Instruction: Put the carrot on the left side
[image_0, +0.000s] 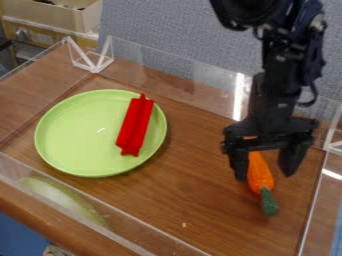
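A small tapered orange toy carrot (261, 179) with a dark green stem end lies on the brown wooden table (187, 110), on the right side and toward the near edge, its green tip pointing at the near right corner. The black robot gripper (266, 163) hangs straight down over the carrot's far orange end, its two fingers (238, 165) spread wide apart, one on each side of the carrot. Whether the fingertips touch the carrot or the tabletop is hard to judge from this angle; they look just clear of the orange body, with nothing clamped between them. The dark arm rises from the gripper toward the top right of the view. Well apart to the left sits a round light green plate (74, 140), and a flat red rectangular block (135, 123) lies on its right half, running from far to near and slightly overhanging the plate's far rim. Low clear plastic walls (174, 62) border the table, and a grey panel stands behind the far wall.
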